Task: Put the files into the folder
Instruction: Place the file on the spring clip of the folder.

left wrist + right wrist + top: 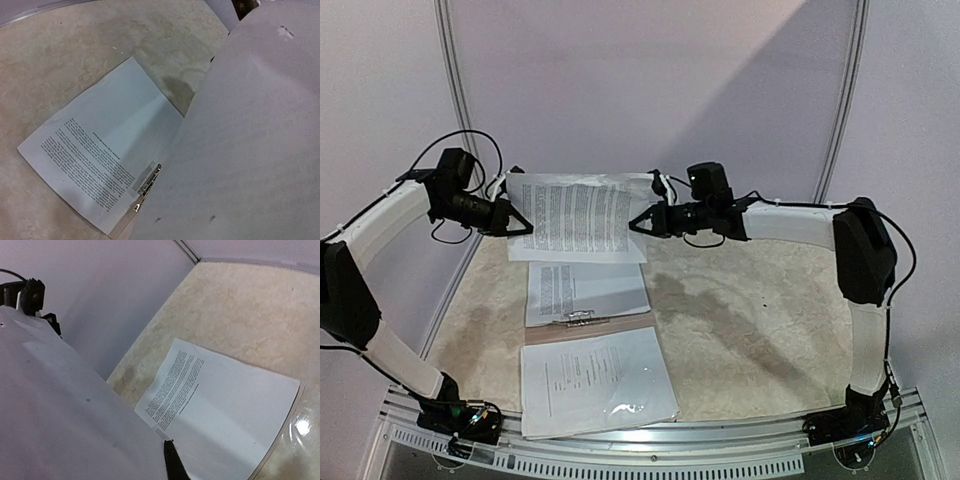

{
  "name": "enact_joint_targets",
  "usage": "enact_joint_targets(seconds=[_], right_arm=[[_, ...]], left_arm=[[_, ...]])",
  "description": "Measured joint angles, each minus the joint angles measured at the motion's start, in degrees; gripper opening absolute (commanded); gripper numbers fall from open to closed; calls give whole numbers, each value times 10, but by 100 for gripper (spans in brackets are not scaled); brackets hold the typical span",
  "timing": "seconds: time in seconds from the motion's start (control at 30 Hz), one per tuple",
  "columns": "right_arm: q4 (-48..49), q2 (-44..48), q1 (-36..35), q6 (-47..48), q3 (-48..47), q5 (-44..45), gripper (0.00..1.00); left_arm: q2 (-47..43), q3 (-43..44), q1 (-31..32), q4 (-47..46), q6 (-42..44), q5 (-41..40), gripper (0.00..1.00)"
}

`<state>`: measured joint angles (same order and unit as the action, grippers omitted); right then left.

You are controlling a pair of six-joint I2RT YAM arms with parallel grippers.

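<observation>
Over the worktop's (pixel 750 300) far edge: lifted sheet (pixel 575 215) spans between left gripper (pixel 517 222) and right gripper (pixel 642 222), each pinched shut on a side margin. Light, floppy, likely to sag; grip margins, keep taut. Open folder (pixel 620 331) lies below, left of centre.

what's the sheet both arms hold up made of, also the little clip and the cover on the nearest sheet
The raised sheet looks like thin matte white paper: it curves and carries printed text. The clip seems shiny metal, with silvery glints. The nearest sheet appears to sit in a clear glossy plastic sleeve, given its bright reflections.
</observation>
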<state>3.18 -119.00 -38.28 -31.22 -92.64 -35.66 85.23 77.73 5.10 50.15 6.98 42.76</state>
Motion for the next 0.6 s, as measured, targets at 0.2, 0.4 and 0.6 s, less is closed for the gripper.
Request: enact_joint_targets(seconds=[0.2, 0.4, 0.6], right_arm=[[4, -87, 1, -60, -28, -21, 1], [35, -151, 3, -122, -43, -31, 0], [23, -196, 4, -136, -106, -22, 0]], left_arm=[[42, -69, -8, -57, -4, -12, 0], [105, -84, -11, -94, 1, -17, 0], [144, -92, -13, -125, 4, -28, 0]])
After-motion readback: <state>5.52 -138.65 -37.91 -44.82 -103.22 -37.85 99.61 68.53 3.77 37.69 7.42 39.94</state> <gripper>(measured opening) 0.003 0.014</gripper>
